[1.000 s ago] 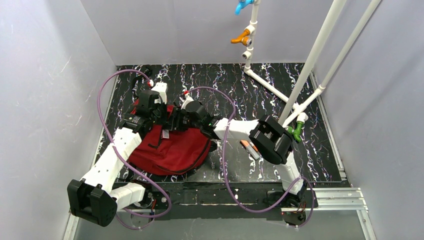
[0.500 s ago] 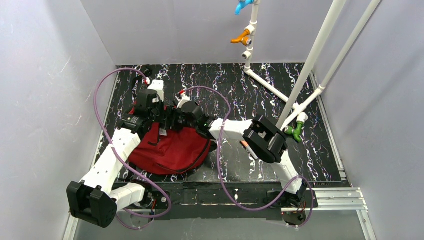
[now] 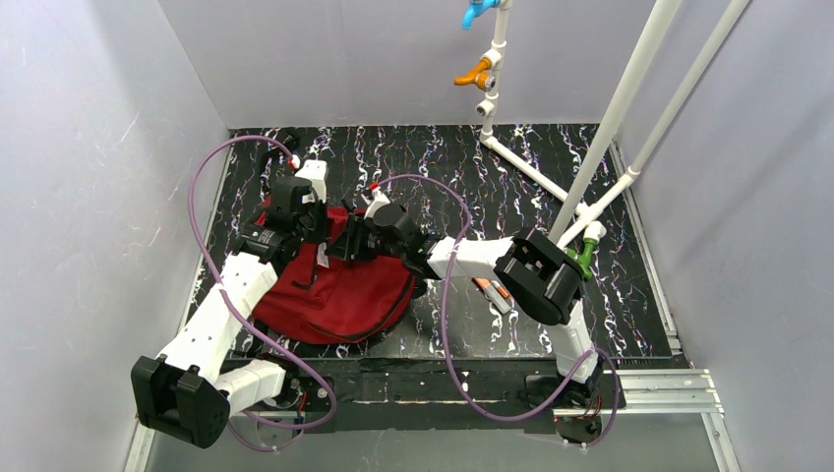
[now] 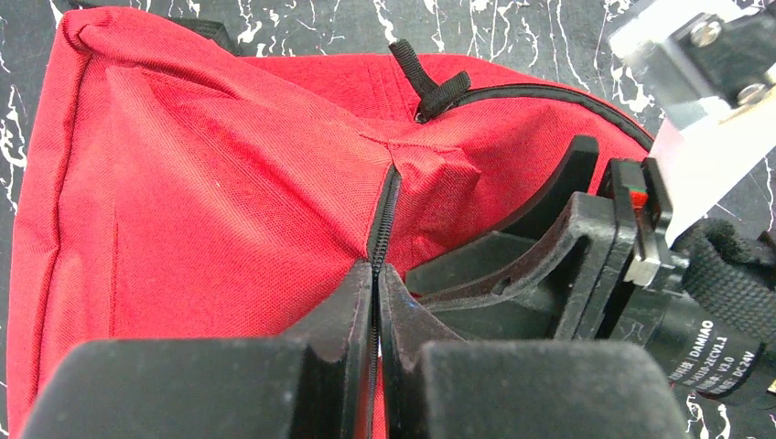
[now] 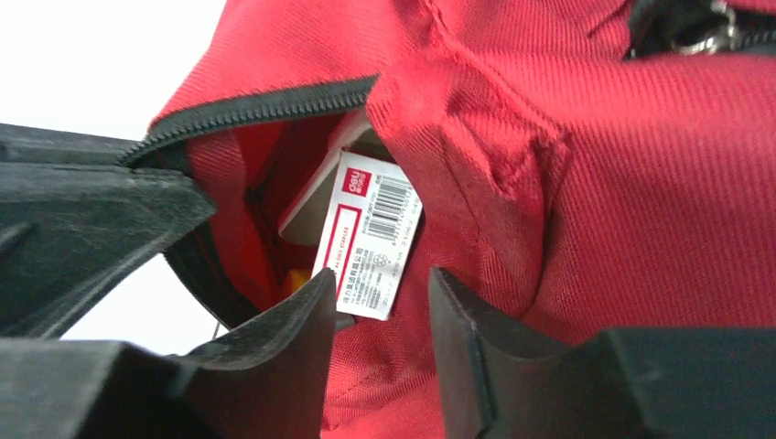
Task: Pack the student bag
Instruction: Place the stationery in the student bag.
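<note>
The student bag (image 3: 339, 300) lies slumped on the black marbled table, and both arms are reaching into its top end. The left claw (image 4: 376, 279) is pinched tight on the bag's zip edge (image 4: 384, 215), which runs straight out ahead of its fingertips, and it holds the mouth up. The right claw (image 5: 377, 291) stands about half open with nothing in its grip. Just beyond its tips, inside the opened mouth, sits a white packet with a barcode label (image 5: 371, 229). So at least one item looks to be inside. A marker-like thing with an orange end (image 3: 489, 292) lies out on the table, back behind the right claw near that arm's elbow. I reckon packing is partly done, with that item and the zip left to see to.
</note>
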{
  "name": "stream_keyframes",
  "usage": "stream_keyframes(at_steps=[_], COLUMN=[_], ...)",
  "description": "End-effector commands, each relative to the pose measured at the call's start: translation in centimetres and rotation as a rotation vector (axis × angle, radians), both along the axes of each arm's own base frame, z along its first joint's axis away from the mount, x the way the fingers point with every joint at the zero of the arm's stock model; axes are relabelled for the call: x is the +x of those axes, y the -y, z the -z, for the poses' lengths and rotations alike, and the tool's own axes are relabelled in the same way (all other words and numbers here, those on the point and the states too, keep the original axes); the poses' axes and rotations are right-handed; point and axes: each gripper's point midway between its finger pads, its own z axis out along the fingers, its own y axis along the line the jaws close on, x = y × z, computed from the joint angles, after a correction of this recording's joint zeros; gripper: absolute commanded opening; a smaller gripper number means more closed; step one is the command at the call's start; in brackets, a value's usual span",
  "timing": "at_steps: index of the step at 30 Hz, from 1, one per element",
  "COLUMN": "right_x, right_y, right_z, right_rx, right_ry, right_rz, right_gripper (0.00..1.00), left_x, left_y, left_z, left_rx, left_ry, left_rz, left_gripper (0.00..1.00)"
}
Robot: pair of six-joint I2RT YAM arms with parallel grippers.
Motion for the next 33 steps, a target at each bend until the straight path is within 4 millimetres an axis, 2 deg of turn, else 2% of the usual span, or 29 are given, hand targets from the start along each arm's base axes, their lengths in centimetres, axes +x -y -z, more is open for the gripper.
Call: stream_keyframes(at_steps=[1, 6, 10, 13, 16, 19, 22, 24, 28, 29, 32, 33], right_x=[-1.5, -1.8, -1.6, -1.4, -0.9, -0.4, 0.1, 0.3, -0.3, -0.2, -0.4, -0.9], right_y=[-1.3, -4.5, -6.6, -6.5, -4.6, -1.3, 3.2, 7.0, 15.0, 17.6, 25.2, 27.0], right_z=[-2.7, -1.8, -3.8, -4.4, -4.0, -3.7, -3.2, -2.7, -2.3, -2.2, -0.1, 0.6], right_rx=[0.099, 0.129, 0.181, 0.182, 0.141, 0.081, -0.049, -0.209, -0.507, -0.599, -0.904, -0.981], right_ry=[0.011, -0.061, -0.058, -0.049, -0.039, -0.012, 0.036, 0.105, 0.236, 0.257, 0.265, 0.261], right_rz=[-0.058, -0.132, -0.178, -0.183, -0.153, -0.121, -0.088, -0.079, -0.048, -0.012, 0.048, 0.041], right_gripper=[0.45, 0.31, 0.28, 0.28, 0.30, 0.33, 0.36, 0.40, 0.56, 0.59, 0.64, 0.64], left_x=[-0.2, -0.3, -0.3, -0.3, -0.3, -0.3, -0.4, -0.3, -0.4, -0.4, -0.4, -0.4], left_y=[1.0, 1.0, 0.4, 0.4, 0.7, 1.1, 0.9, 0.8, 1.2, 1.3, 1.3, 1.4], left_z=[-1.2, -1.3, -1.4, -1.4, -1.3, -1.2, -1.1, -1.0, -1.2, -1.1, -1.2, -1.2], left_rx=[-0.043, -0.043, -0.025, -0.027, -0.032, -0.042, -0.034, -0.028, -0.042, -0.043, -0.047, -0.050], left_ry=[0.019, 0.024, 0.035, 0.036, 0.030, 0.022, 0.024, 0.021, 0.017, 0.016, 0.015, 0.015], left_rz=[0.033, 0.032, 0.008, 0.009, 0.019, 0.034, 0.027, 0.023, 0.040, 0.041, 0.042, 0.044], left_gripper=[0.00, 0.00, 0.00, 0.00, 0.00, 0.00, 0.00, 0.00, 0.00, 0.00, 0.00, 0.00])
